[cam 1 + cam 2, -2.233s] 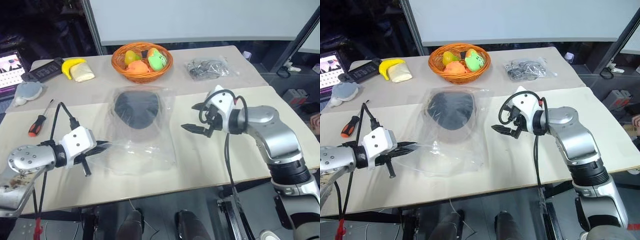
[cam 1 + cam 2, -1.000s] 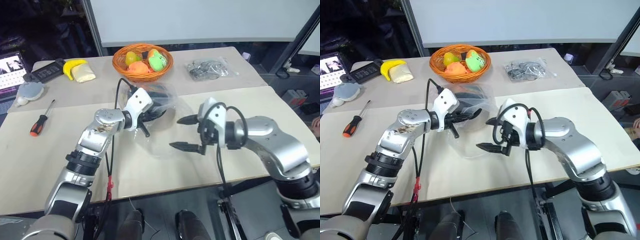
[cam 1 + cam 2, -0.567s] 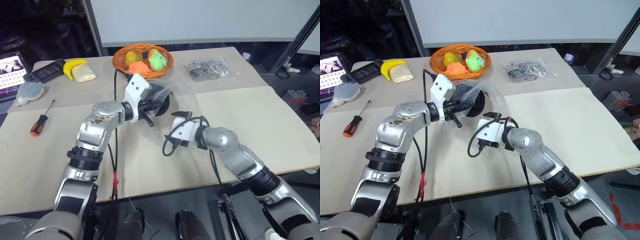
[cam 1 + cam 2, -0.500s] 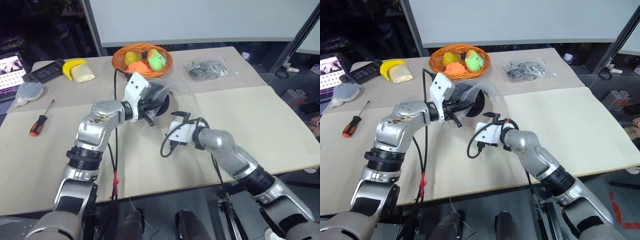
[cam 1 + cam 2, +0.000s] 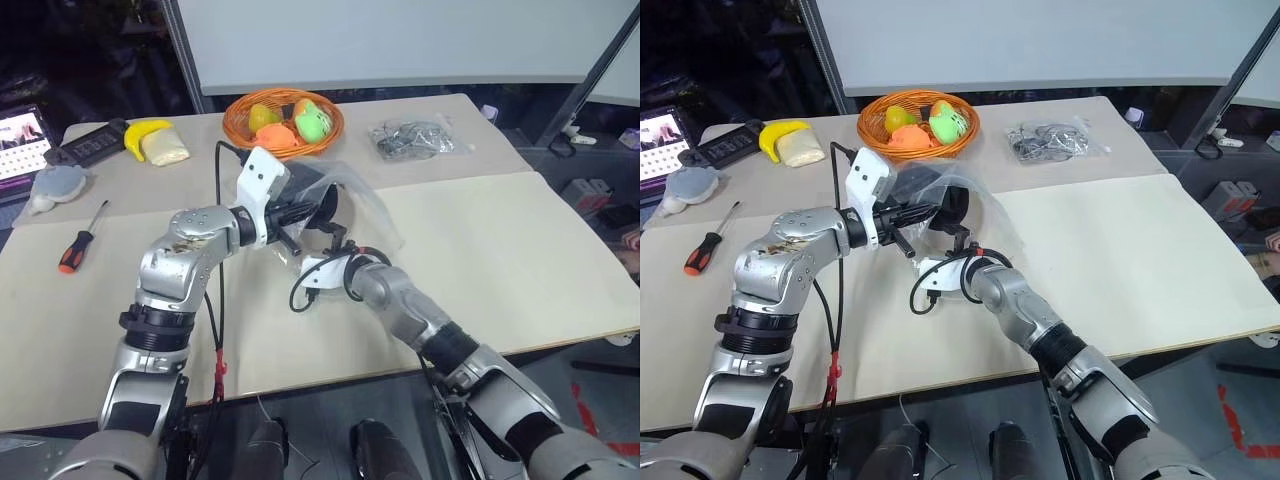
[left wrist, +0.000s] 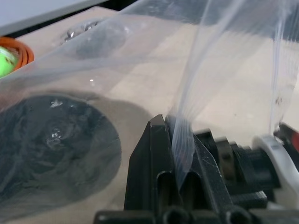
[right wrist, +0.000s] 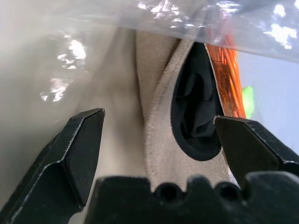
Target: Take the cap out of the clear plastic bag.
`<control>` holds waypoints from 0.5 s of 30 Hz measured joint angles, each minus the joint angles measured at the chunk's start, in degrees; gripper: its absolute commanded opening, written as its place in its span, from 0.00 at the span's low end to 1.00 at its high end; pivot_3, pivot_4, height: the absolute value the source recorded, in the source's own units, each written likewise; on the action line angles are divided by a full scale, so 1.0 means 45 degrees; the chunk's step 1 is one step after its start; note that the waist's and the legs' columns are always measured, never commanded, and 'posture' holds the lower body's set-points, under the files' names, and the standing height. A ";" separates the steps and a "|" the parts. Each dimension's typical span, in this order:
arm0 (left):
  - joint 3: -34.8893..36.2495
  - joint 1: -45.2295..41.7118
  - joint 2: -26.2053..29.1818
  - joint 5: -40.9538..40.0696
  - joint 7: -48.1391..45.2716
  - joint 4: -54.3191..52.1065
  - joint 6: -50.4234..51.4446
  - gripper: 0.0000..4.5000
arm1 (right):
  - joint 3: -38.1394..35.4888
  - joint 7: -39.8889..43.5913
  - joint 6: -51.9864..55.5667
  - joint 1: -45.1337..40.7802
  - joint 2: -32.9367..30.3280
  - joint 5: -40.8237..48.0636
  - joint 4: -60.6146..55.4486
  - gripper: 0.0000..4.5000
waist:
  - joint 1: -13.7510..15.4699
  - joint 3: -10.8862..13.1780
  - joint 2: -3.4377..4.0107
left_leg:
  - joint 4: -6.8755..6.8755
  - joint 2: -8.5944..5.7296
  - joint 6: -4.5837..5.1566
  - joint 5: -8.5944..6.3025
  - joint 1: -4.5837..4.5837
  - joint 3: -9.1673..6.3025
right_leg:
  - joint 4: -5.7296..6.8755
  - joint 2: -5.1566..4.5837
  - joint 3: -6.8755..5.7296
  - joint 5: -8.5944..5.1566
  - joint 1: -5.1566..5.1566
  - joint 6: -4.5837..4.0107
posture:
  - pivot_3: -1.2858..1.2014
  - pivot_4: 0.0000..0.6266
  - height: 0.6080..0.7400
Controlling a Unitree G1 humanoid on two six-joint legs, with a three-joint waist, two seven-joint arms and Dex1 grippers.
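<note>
My left gripper (image 5: 298,214) is shut on the film of the clear plastic bag (image 5: 366,204) and holds that part lifted off the table; the pinched film shows between its fingers (image 6: 159,149). The cap (image 7: 161,144) rests on the table inside the bag, tan outside with a black lining, and looks like a dark oval (image 5: 954,205) from above. My right gripper (image 7: 156,120) is open at the bag's mouth. Its two black fingers (image 7: 79,144) stand either side of the cap's brim, apart from it. From above, my right gripper (image 5: 332,238) sits just below the left one.
An orange basket (image 5: 236,128) of fruit stands at the back, with a small clear bag of grey items (image 5: 415,138) to its right. At the left lie a banana (image 5: 145,128), a remote (image 5: 85,146), a grey-blue lump (image 5: 55,184) and a screwdriver (image 5: 78,246).
My right arm has swung in to the left and forward, rolled over, and pushed its gripper into the bag's mouth toward the cap. The left gripper has raised the bag slightly.
</note>
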 measured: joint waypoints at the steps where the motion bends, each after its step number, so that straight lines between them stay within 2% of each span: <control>1: 0.0009 0.0006 0.0000 -0.0012 0.0013 -0.0019 0.0001 0.00 | -0.0019 -0.0044 -0.0028 0.0000 0.0023 -0.0045 0.0111 0.64 | 0.0008 0.0000 0.0000 | 0.0000 0.0000 0.0000 0.0000 0.0001 0.0000 | -0.0001 0.0000 0.0000 0.0000 0.0001 0.0000 | 0.52 0.24 1.00; 7: 0.0042 0.0304 0.0000 -0.0137 0.0182 -0.0235 0.0186 0.00 | -0.0391 -0.0305 -0.0153 0.0000 0.0078 -0.0150 0.0696 0.14 | -0.0006 0.0000 0.0000 | -0.0002 -0.0001 0.0000 0.0000 -0.0002 0.0000 | 0.0000 -0.0001 0.0001 0.0000 -0.0002 0.0000 | 0.52 0.24 1.00; 9: 0.0042 0.0304 0.0000 -0.0157 0.0213 -0.0252 0.0222 0.00 | -0.0547 -0.0454 -0.0179 -0.0003 0.0152 -0.0213 0.0678 0.01 | -0.0058 -0.0001 -0.0001 | -0.0001 -0.0001 0.0000 0.0000 0.0005 0.0000 | 0.0000 -0.0001 0.0003 0.0000 0.0005 0.0000 | 0.52 0.24 1.00; 15: 0.0042 0.0303 0.0001 -0.0215 0.0231 -0.0293 0.0226 0.00 | -0.0757 -0.0588 -0.0221 -0.0001 0.0298 -0.0351 0.0663 0.01 | -0.0189 -0.0002 -0.0003 | -0.0002 -0.0001 0.0000 0.0000 0.0012 0.0000 | 0.0004 0.0000 0.0004 0.0000 0.0011 0.0000 | 0.52 0.24 1.00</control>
